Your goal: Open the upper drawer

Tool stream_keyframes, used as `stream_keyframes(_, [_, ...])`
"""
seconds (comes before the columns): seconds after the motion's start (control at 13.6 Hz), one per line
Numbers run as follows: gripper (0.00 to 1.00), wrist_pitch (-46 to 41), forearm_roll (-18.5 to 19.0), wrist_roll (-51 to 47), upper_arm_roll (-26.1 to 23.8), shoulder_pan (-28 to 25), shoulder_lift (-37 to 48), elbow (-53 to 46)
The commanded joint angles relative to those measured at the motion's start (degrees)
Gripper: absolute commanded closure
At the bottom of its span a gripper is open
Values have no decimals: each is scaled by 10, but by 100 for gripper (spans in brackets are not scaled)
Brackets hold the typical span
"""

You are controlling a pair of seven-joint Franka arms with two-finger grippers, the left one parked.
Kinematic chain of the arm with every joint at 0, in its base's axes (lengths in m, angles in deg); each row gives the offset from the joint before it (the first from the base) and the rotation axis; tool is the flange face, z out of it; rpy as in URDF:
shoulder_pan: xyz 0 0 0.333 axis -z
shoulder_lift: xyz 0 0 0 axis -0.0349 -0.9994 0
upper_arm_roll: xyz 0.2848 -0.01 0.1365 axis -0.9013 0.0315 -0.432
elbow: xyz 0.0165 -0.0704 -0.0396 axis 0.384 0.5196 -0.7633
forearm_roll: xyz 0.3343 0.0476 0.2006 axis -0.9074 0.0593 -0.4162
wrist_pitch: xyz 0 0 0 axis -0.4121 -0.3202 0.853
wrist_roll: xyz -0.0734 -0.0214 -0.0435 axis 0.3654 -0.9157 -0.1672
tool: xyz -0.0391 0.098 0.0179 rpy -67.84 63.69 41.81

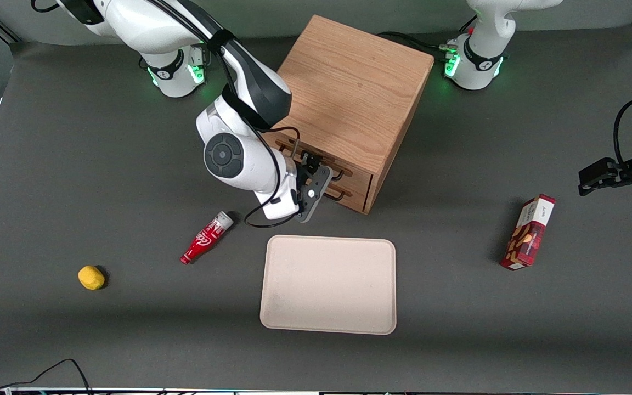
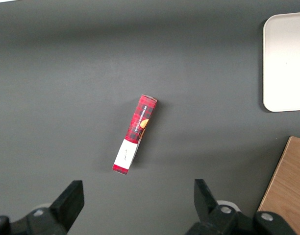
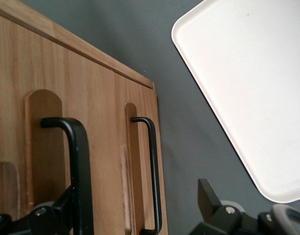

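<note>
The wooden cabinet (image 1: 349,88) stands on the table, its two drawers facing the front camera at an angle. The upper drawer (image 1: 359,173) looks shut; its black wire handle (image 3: 79,161) is thick and close in the right wrist view. The lower drawer's handle (image 3: 154,171) is thinner, nearer the table. My right gripper (image 1: 316,184) is in front of the drawer fronts, open and empty (image 3: 137,215). One fingertip (image 3: 62,210) is against the upper handle's bar; the other (image 3: 209,198) hangs over the grey table. The lower handle lies between them.
A beige tray (image 1: 328,283) lies nearer the front camera than the cabinet, also in the right wrist view (image 3: 248,88). A red bottle (image 1: 205,238) and a yellow lump (image 1: 91,277) lie toward the working arm's end. A red box (image 1: 528,232) lies toward the parked arm's end.
</note>
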Motion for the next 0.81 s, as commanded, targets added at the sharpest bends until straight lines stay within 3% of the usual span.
stream_keyframes(0.0, [0, 10, 28, 14, 4, 7, -22, -20])
stream_keyframes(0.29, [0, 11, 45, 17, 9, 10, -37, -50])
stream_keyframes(0.74, [0, 11, 45, 18, 55, 10, -54, -104])
